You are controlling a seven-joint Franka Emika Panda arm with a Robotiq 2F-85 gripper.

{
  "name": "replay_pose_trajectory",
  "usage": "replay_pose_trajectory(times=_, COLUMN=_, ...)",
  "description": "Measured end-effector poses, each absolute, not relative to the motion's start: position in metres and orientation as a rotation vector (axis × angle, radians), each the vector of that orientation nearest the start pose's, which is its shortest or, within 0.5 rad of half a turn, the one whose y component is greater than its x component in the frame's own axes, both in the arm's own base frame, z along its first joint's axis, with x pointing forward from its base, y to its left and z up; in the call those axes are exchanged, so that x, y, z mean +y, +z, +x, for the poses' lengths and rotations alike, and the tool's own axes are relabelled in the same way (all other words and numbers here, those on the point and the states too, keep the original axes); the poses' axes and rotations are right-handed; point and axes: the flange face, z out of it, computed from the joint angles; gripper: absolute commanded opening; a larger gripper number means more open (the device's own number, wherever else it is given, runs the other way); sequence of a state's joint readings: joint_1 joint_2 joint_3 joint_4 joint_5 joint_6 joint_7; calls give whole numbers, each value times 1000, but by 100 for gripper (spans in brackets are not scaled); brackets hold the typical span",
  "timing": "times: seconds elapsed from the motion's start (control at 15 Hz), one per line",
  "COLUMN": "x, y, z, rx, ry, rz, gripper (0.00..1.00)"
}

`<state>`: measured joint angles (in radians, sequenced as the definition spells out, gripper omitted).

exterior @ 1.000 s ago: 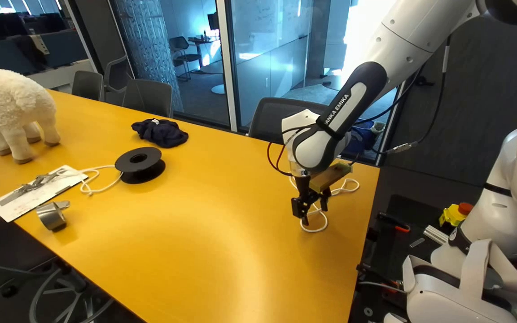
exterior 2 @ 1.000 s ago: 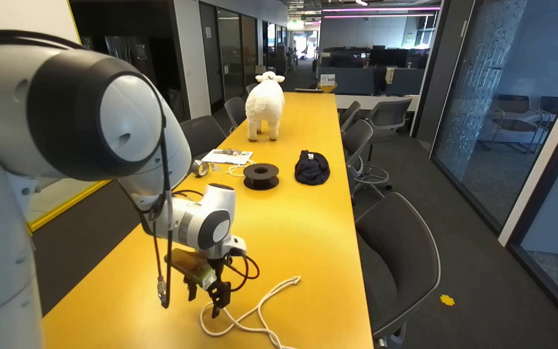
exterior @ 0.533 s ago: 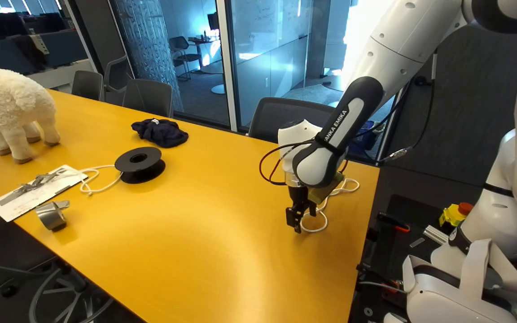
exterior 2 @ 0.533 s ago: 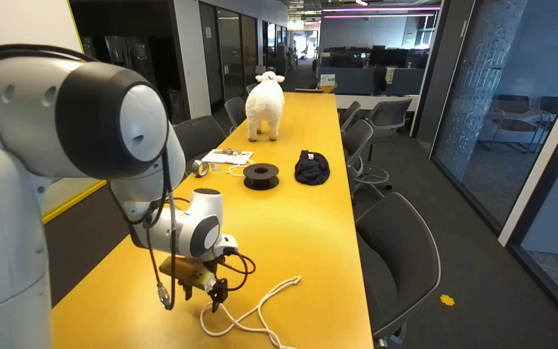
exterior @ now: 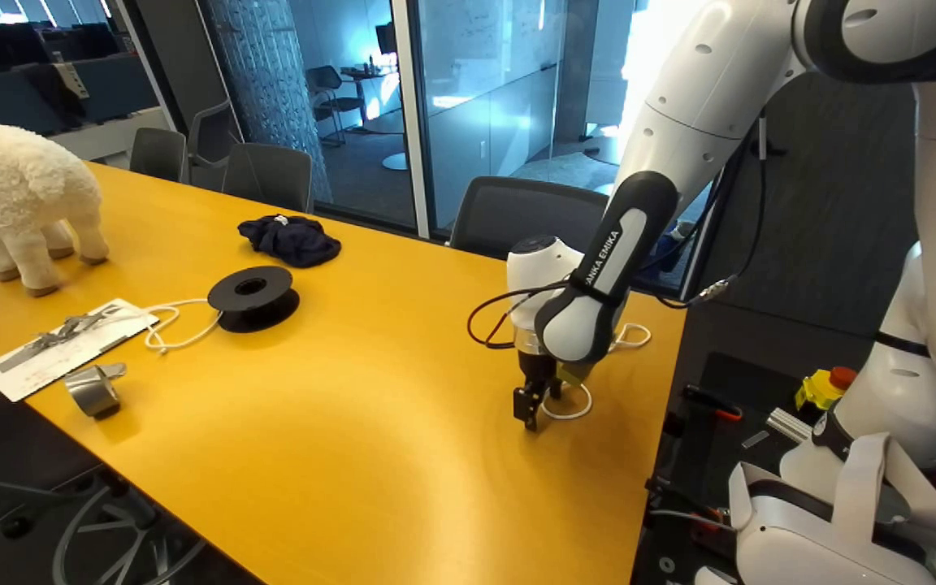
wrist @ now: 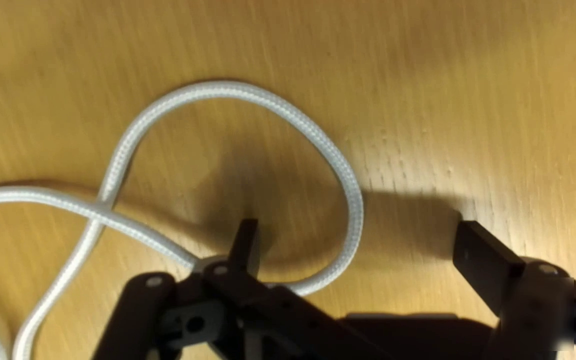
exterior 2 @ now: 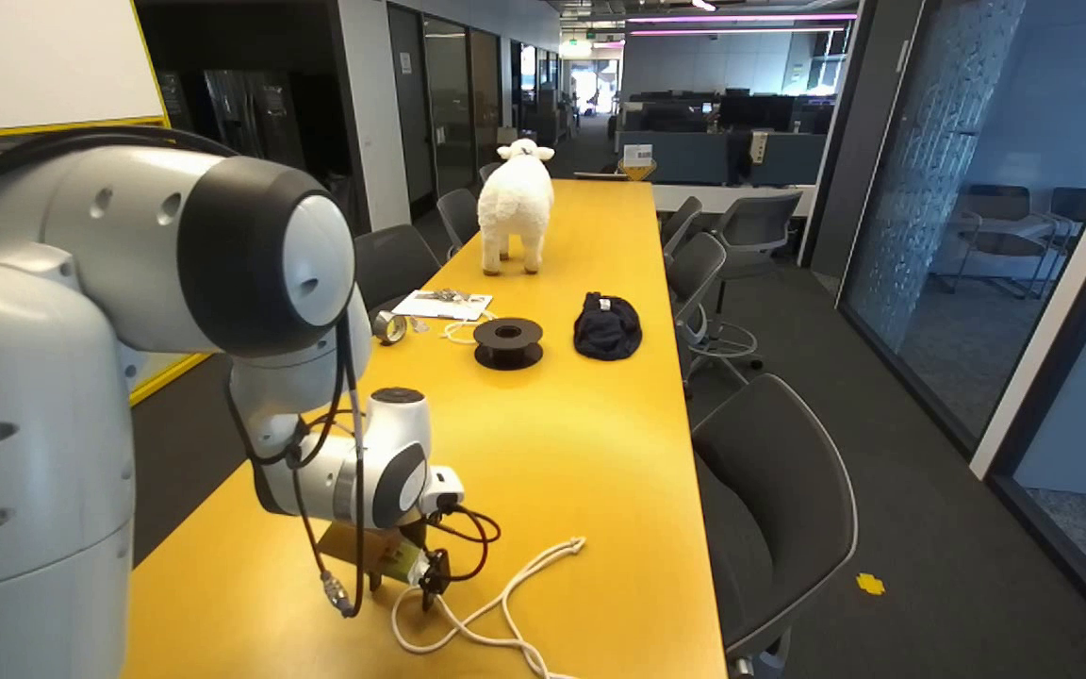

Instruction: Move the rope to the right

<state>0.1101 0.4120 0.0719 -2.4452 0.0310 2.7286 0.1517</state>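
Note:
The rope is a thin whitish cord lying in loose loops on the yellow table (exterior: pixel 370 455). It shows in both exterior views (exterior: pixel 570 418) (exterior 2: pixel 506 596) and large in the wrist view (wrist: pixel 218 89). My gripper (wrist: pixel 357 232) is open, low over the rope. In the wrist view, one side of the rope's loop runs between the two black fingers. The left finger is over the inside of the loop, the right finger outside it. The left finger hides part of the rope. In both exterior views the gripper (exterior: pixel 543 409) (exterior 2: pixel 402 592) is at the loop, with the arm hiding part of the rope.
A black spool (exterior: pixel 250 296), a dark cloth (exterior: pixel 289 241), a flat white item (exterior: pixel 70 349) with a white cable, and a tape roll (exterior: pixel 94 392) lie farther along the table. A plush sheep (exterior: pixel 21 195) stands beyond. A chair (exterior 2: pixel 779 509) is by the table edge.
My gripper has come down closer to the table and shifted slightly in the exterior views, so its fingers are now at the rope's loop. The rope has not visibly moved.

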Motion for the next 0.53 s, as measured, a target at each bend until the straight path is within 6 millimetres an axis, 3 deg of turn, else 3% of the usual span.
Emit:
replay_pose_trajectory(times=0.07, x=86, y=127, z=455, rx=2, ry=198, rz=-3117, gripper=74)
replay_pose_trajectory(times=0.53, x=91, y=135, z=460, rx=-27, ry=83, rz=-3115, gripper=20)
